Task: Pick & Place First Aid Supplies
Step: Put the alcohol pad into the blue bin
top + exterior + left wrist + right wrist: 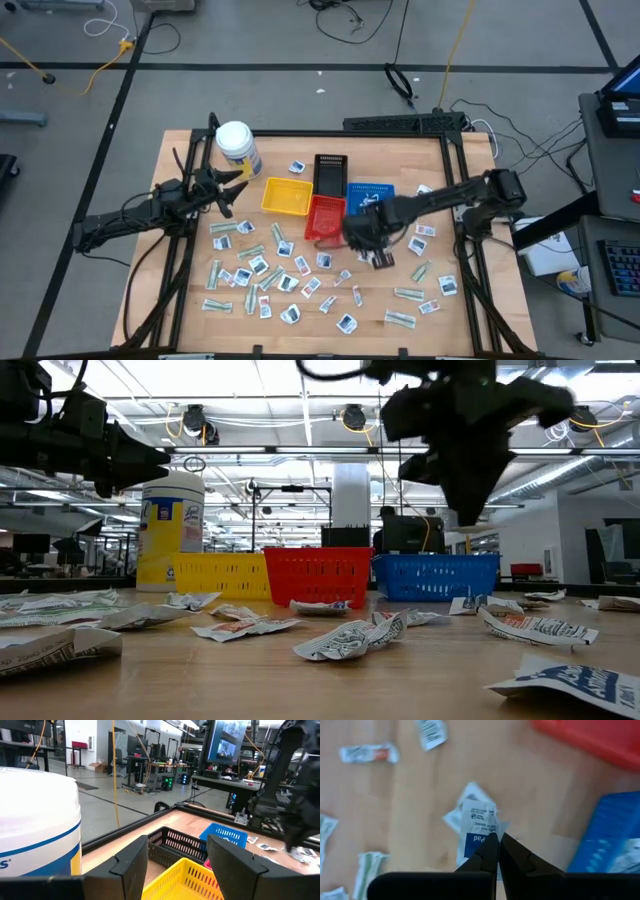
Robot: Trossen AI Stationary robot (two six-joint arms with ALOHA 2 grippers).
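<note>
Many small flat packets point(270, 275) lie scattered over the near half of the wooden table. My right gripper point(365, 240) hangs above the table just near of the blue tray point(325, 217). In the right wrist view it point(498, 845) is shut on a white packet with blue print point(477, 827). In the low view the gripper point(465, 510) is well above the table. My left gripper point(225, 185) is open and empty. It is level, beside the white jar point(236, 145), and faces the yellow tray point(185, 880). My right gripper pinches the white packet by its edge point(490, 836) next to the blue print, between its two fingertips. The fingers point down from above. The packet sticks out past the fingertips, clear of the table, above another packet that lies there.
The yellow tray point(285, 196), the red tray, a blue tray point(370, 192) and a black tray point(330, 172) stand together in the middle of the table. The jar stands at the far left. More packets point(425, 235) lie to the right of the trays.
</note>
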